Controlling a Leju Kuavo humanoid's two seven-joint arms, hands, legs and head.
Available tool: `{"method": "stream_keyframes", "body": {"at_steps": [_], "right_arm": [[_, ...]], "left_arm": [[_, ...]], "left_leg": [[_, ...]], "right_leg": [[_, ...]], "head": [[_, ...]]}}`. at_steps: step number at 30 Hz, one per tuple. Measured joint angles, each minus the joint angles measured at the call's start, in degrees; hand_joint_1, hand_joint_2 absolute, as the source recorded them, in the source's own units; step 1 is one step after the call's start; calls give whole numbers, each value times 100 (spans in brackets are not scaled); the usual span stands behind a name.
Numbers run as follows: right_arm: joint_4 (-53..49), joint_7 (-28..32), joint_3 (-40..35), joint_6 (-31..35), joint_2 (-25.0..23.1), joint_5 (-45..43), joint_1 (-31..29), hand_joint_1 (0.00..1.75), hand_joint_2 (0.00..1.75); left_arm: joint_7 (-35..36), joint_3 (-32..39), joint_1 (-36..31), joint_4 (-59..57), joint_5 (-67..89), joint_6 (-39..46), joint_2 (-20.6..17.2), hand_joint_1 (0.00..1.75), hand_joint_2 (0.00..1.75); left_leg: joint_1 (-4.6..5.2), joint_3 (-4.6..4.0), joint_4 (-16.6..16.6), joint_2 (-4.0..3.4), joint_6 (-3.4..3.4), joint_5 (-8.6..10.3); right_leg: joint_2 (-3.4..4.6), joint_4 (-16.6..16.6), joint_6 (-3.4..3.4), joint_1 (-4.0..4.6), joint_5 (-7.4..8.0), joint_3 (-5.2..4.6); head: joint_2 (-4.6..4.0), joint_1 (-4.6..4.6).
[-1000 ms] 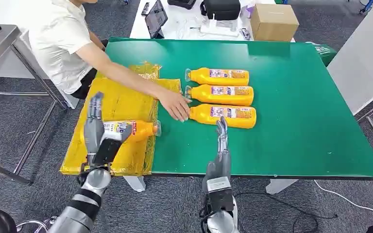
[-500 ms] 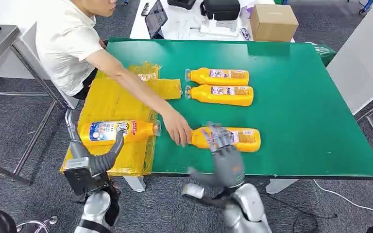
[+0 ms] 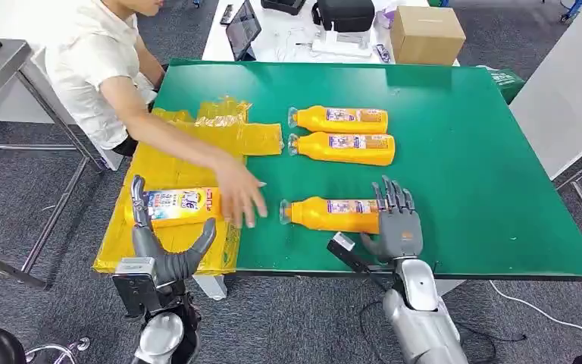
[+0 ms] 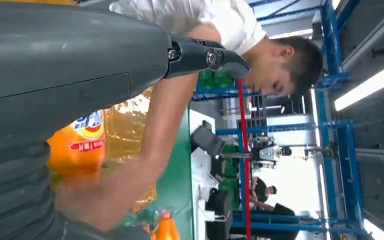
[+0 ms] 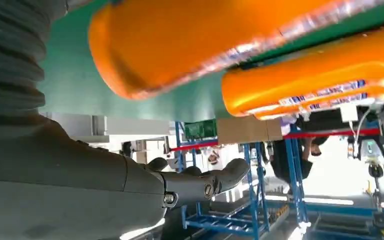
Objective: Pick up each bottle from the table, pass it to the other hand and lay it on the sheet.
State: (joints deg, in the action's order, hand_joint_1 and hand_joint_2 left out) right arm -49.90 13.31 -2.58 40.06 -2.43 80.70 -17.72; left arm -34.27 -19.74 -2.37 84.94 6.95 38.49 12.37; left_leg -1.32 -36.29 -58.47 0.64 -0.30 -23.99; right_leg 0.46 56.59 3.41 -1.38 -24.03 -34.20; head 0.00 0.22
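Your right hand (image 3: 395, 224) sits at the base end of the nearest orange plastic bottle (image 3: 330, 214), which lies on its side on the green table (image 3: 485, 152) with its cap pointing toward the crinkled yellow plastic sheet (image 3: 189, 163). The fingers are spread over the bottle's end but do not look wrapped around it, so treat it as not yet gripped. If you lift now, the smooth rounded body will likely roll or squirt away across the table, perhaps into the two other orange bottles (image 3: 341, 133) lying side by side further back. Your left hand (image 3: 168, 246) hangs spread and holding nothing just off the table's near edge, beside the orange bottle with a blue label (image 3: 173, 206) already lying on the sheet. The bigger worry is the person's hand (image 3: 240, 199) reaching over the sheet, between that laid bottle and the one you are after. Any pass from right to left would cross exactly that space, so you risk striking the arm or knocking the laid bottle off the sheet's near edge.
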Motion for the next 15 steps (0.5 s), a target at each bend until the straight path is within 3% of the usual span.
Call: {"method": "stream_keyframes", "body": {"at_steps": [8, 15], "right_arm": [[641, -201, -192, -47, 92, -223, -285, 0, 175], [1164, -865, -551, -799, 201, -402, -640, 0, 175]], "left_arm": [[74, -107, 3, 13, 2, -2, -39, 0, 175], [219, -118, 6, 59, 66, -26, -46, 0, 175]], "left_leg": [[1, -2, 0, 0, 0, -1], [0, 6, 0, -5, 0, 0]], "right_leg": [[0, 0, 0, 0, 0, -1], [2, 0, 0, 0, 0, 2]], "head": [[0, -2], [0, 0]]}}
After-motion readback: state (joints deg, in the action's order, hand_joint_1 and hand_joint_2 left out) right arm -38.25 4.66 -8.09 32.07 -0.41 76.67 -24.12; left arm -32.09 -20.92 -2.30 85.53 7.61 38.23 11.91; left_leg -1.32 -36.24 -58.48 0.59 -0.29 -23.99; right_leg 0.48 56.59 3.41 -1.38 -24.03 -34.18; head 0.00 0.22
